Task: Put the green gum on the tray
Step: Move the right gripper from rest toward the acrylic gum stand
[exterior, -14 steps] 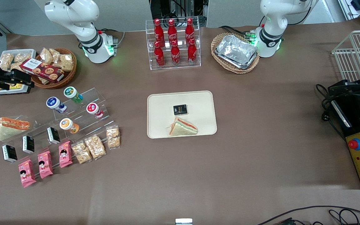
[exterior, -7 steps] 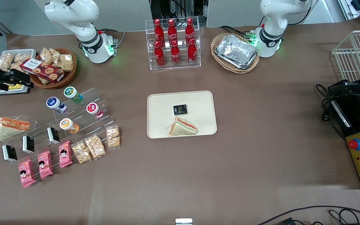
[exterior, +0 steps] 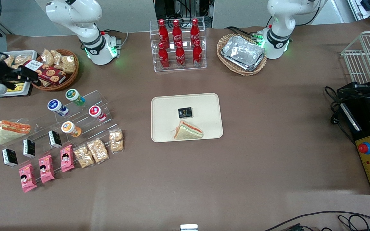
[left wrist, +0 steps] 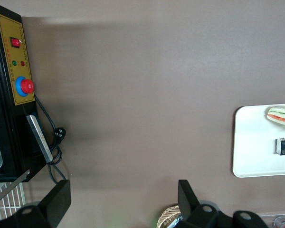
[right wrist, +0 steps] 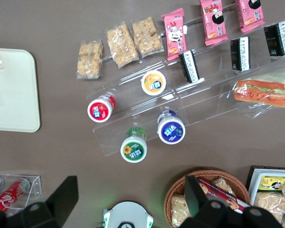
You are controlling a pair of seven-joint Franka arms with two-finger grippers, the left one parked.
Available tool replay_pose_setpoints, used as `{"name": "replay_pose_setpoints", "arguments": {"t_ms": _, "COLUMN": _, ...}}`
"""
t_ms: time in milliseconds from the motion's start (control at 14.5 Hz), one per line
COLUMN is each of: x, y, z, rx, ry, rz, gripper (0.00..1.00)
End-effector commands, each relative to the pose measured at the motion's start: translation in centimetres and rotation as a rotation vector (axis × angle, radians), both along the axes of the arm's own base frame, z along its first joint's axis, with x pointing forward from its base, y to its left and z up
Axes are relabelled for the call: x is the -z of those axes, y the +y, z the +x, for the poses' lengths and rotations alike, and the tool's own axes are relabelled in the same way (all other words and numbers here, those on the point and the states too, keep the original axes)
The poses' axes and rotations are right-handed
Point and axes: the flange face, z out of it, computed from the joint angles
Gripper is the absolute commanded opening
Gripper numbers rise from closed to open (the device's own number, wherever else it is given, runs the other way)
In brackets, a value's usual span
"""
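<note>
The green gum point(exterior: 75, 97) lies on the top step of a clear acrylic rack, white lid toward the front camera; it also shows in the right wrist view point(right wrist: 134, 146). The cream tray point(exterior: 204, 106) lies mid-table with a black packet point(exterior: 185, 112) and a wrapped sandwich point(exterior: 188, 131) on it; its corner shows in the right wrist view point(right wrist: 12, 90). My gripper point(exterior: 24, 76) hovers high at the working arm's end of the table, beside the wicker basket, farther from the front camera than the gum. In the right wrist view the gripper point(right wrist: 130, 187) is open and empty.
Blue point(exterior: 56, 106), red point(exterior: 96, 112) and orange point(exterior: 70, 128) canisters lie on the same rack. A wicker basket of snacks point(exterior: 56, 69) stands by the gripper. A cola bottle rack point(exterior: 178, 45) and a basket of foil trays point(exterior: 242, 53) stand farther back.
My gripper has shifted a little toward the wicker basket and away from the front camera. Nothing on the table has moved.
</note>
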Motion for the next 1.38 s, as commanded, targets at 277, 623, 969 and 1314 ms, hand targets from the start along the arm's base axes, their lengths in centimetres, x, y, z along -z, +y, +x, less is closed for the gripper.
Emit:
{"name": "replay_pose_setpoints", "arguments": {"t_ms": 277, "x": 1.2, "y": 1.5, "z": -9.0, "rx": -0.018, "ry": -0.067, "rz": -0.004, "gripper": 1.0}}
{"name": "replay_pose_setpoints", "arguments": {"t_ms": 623, "x": 2.8, "y": 1.8, "z": -10.7, "rx": -0.021, "ry": -0.093, "rz": -0.007, "gripper": 1.0}}
{"name": "replay_pose_setpoints", "arguments": {"t_ms": 969, "x": 3.8, "y": 1.7, "z": -10.3, "rx": -0.02, "ry": -0.099, "rz": -0.009, "gripper": 1.0}}
{"name": "replay_pose_setpoints", "arguments": {"t_ms": 1314, "x": 7.3, "y": 1.6, "z": -9.7, "rx": -0.018, "ry": -0.114, "rz": -0.012, "gripper": 1.0}}
